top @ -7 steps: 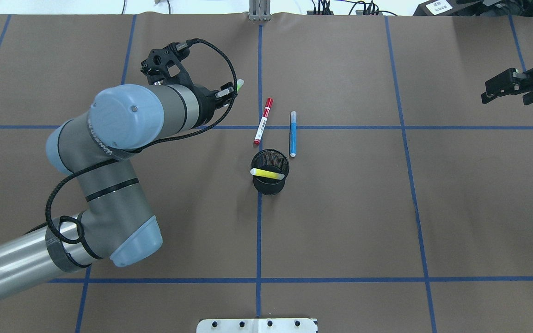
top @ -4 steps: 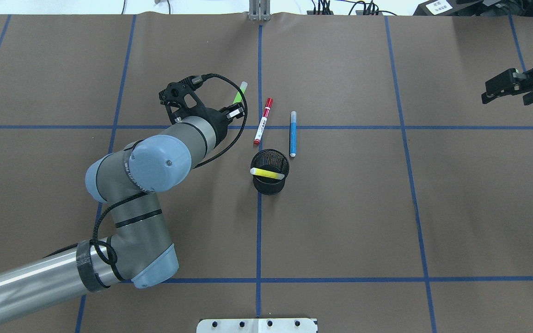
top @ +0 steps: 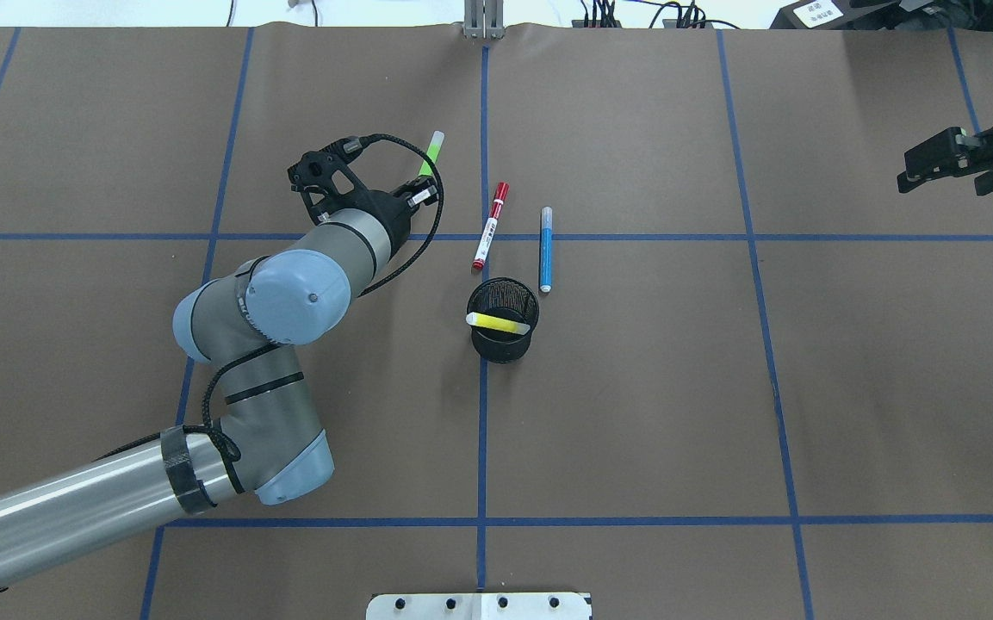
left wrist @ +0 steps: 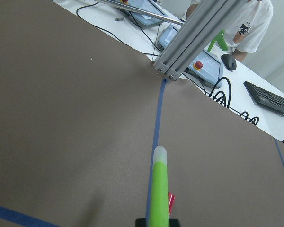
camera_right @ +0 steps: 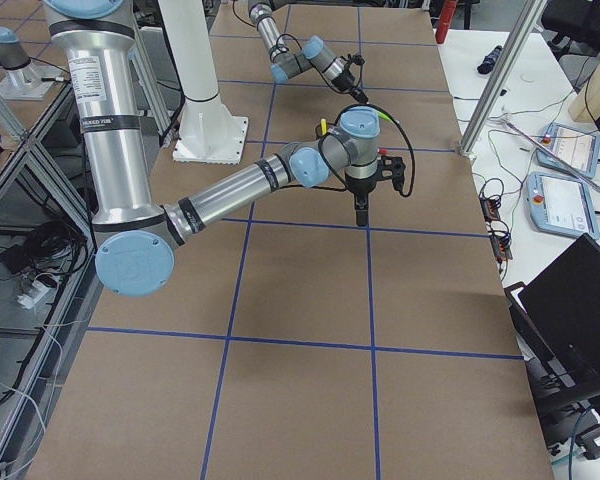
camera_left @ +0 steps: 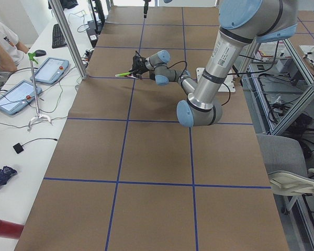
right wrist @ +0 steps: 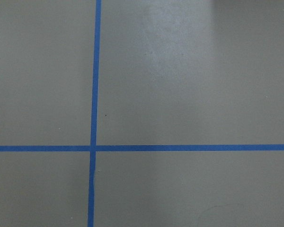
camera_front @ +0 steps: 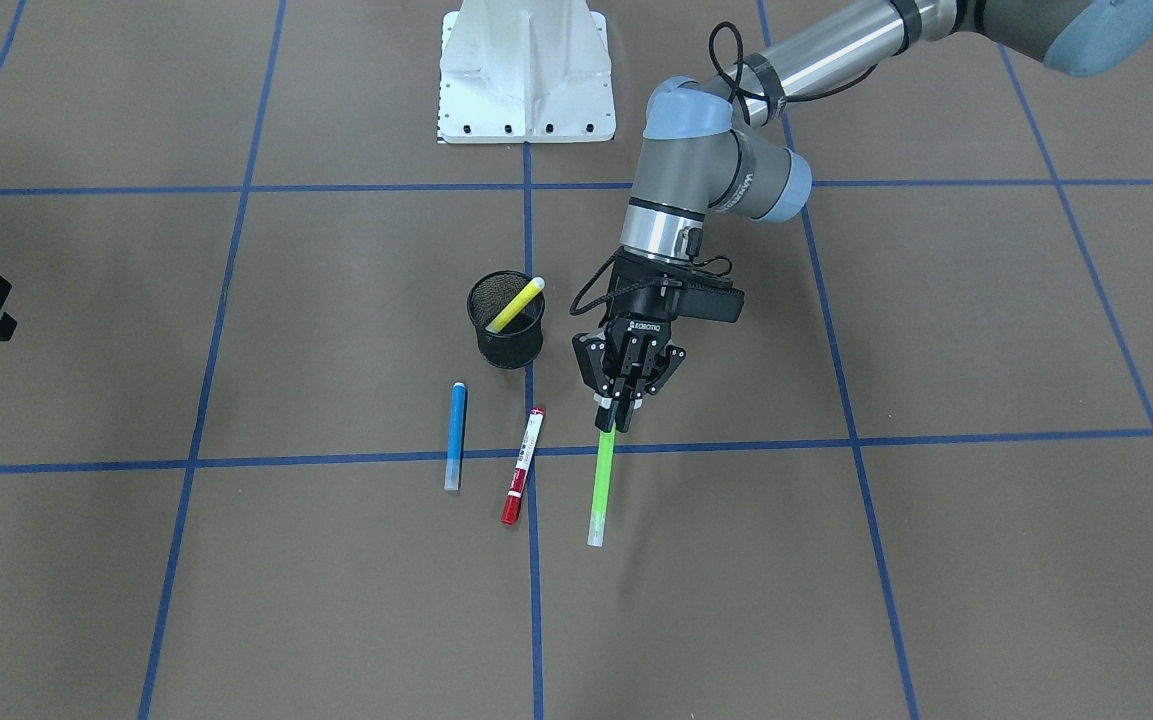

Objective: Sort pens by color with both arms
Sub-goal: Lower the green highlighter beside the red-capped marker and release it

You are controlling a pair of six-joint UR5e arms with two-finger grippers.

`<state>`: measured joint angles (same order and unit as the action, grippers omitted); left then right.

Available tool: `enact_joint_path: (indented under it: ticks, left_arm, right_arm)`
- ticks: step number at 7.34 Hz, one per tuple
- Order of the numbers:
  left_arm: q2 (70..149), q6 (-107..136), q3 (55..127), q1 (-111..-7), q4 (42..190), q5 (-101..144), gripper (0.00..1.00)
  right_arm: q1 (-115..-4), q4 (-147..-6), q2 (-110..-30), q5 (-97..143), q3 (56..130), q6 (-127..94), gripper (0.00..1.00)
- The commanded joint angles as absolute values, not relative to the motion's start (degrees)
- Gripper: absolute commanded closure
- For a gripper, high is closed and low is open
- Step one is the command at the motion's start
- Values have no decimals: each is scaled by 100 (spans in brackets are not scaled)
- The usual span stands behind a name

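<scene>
My left fingers (camera_front: 608,412), clamped on the green pen (camera_front: 601,487), have swung it farther from the mesh cup (camera_front: 511,345), so it is still unsorted; my right fingers are wide open and empty.

Left arm (top: 289,284) stretched forward, left hand (camera_front: 609,420) tilted down and pinched closed, right hand (top: 903,172) far aside, wide open

The left claw (camera_front: 617,414) carries small white letters on its black body that read ROBOTIQ. Up the grey tube of the right arm (camera_right: 105,150) runs dark print that looks like UNIVERSAL ROBOTS, and the left arm (camera_left: 220,57) bears the same strip, too blurred to spell out. The red pen (camera_front: 522,462) has a printed barrel and the card (top: 815,12) at the desk's far edge has print; both are too small to read.
</scene>
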<state>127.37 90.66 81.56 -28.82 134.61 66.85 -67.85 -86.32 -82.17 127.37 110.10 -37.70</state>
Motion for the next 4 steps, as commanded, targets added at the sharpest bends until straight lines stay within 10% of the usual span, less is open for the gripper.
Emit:
enact_joint_path:
  ticks: [1, 4]
  left_arm:
    - [12972, 9079, 7735, -2883, 13474, 6662, 100]
    - [12981, 9070, 7567, -2857, 13474, 6732, 100]
  right_arm:
    - [-6785, -8631, -8218, 12727, 10995, -3771, 1]
    - [-6785, -8631, -8209, 12735, 10995, -3771, 1]
